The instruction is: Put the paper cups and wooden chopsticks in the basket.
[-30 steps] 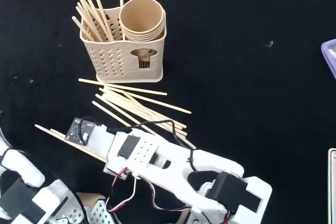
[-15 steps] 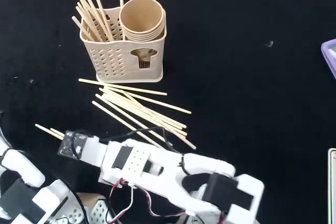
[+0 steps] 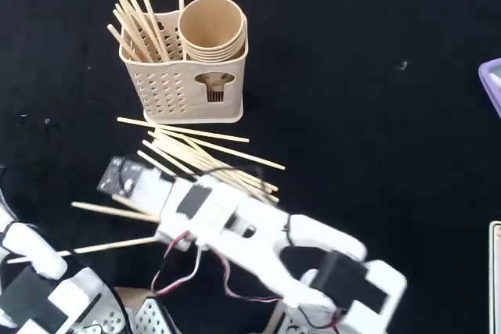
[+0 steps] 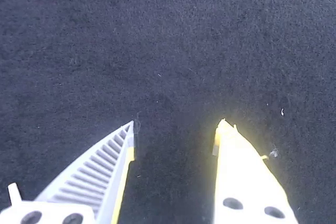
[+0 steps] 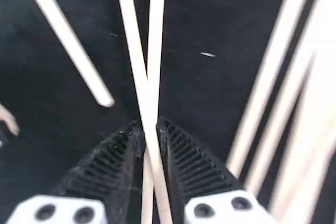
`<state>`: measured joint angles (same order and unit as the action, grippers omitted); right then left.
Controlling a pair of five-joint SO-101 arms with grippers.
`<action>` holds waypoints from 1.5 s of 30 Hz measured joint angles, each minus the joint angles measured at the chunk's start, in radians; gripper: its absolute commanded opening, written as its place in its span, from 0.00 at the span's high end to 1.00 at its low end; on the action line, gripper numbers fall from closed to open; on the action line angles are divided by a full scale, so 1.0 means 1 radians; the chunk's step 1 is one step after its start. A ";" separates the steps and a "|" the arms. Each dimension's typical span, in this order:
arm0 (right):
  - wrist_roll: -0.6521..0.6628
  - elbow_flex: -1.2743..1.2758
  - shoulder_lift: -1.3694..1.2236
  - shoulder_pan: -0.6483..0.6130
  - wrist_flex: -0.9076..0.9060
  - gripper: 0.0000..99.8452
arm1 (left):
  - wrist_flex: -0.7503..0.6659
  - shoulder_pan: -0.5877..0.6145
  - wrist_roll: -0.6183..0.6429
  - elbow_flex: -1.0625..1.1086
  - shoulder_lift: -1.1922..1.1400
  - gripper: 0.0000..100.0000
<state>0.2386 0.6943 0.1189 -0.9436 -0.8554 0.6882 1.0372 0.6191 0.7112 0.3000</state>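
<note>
A cream perforated basket (image 3: 188,87) stands at the back left of the black table. It holds stacked paper cups (image 3: 211,25) and several wooden chopsticks (image 3: 137,25). More chopsticks (image 3: 211,154) lie in a loose pile in front of it. My right arm (image 3: 235,224) reaches over the pile's near end. My right gripper (image 5: 149,127) is shut on two crossed chopsticks (image 5: 144,77) (image 3: 109,210), which stick out leftwards from under the arm. My left gripper (image 4: 176,129) is open over bare black cloth.
The left arm's white base (image 3: 39,279) sits at the near left corner. A purple object (image 3: 491,84) shows at the right edge and a white one (image 3: 495,271) lower down. Loose chopsticks (image 5: 283,93) lie beside the held pair.
The right arm shut its gripper on two chopsticks lying at the near left and rose slightly. Those two sticks now swing out leftwards from under it.
</note>
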 measured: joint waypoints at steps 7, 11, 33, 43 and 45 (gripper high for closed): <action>0.081 0.000 0.034 0.130 -0.017 0.99 | 0.000 0.000 0.000 0.000 0.000 0.76; 0.081 0.000 0.058 0.141 -0.017 0.99 | 0.000 0.000 0.000 0.000 0.000 0.76; 0.083 0.052 0.698 0.160 0.186 0.99 | 0.000 0.000 0.000 0.000 0.000 0.76; 0.133 0.245 0.545 0.239 0.245 0.99 | 0.000 0.000 0.000 0.000 0.000 0.76; 0.186 0.265 0.479 0.256 0.253 0.99 | 0.000 0.000 0.000 0.000 0.000 0.76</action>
<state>0.4242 0.9597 0.5976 -0.6874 -0.6022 0.6882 1.0372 0.6191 0.7112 0.3000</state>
